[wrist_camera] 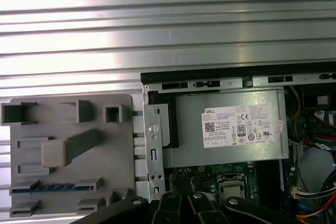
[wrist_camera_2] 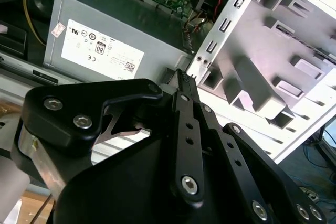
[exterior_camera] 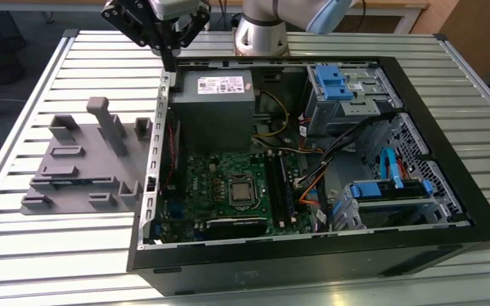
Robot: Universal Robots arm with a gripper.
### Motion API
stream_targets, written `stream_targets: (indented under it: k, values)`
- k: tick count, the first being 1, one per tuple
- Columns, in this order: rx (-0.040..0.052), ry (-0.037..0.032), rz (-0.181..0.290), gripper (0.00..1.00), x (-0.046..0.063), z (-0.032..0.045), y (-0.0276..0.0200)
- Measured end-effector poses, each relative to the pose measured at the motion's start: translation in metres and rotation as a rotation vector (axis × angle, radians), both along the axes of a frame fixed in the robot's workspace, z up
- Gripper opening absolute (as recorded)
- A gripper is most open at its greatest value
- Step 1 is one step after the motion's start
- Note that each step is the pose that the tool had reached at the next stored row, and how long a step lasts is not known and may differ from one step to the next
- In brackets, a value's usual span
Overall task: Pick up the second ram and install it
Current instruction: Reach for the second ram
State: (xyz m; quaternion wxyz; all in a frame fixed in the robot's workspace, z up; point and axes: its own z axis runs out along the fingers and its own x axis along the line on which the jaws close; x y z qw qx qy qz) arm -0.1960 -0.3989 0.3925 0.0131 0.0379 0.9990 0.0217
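Gripper (exterior_camera: 169,62) fingers pressed together, holding nothing. It hangs over the far edge of the computer case (exterior_camera: 313,268), beside the power supply (exterior_camera: 214,102), toward the exterior view's left. Second ram (wrist_camera: 52,187) sits in a slot of the grey holder (wrist_camera: 63,108) on the table (exterior_camera: 58,255), outside the case and well apart from the gripper.

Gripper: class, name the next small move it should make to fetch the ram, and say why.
Probably shift toward the exterior view's left, over the tray: the gripper hangs by the case corner near the power supply, while the ram lies in a tray slot.
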Motion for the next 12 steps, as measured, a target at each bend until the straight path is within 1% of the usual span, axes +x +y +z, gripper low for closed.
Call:
stream_targets:
  k: [12]
  values:
    - [0.0, 0.0, 0.0, 0.11, -0.018, -0.0001, 0.0]
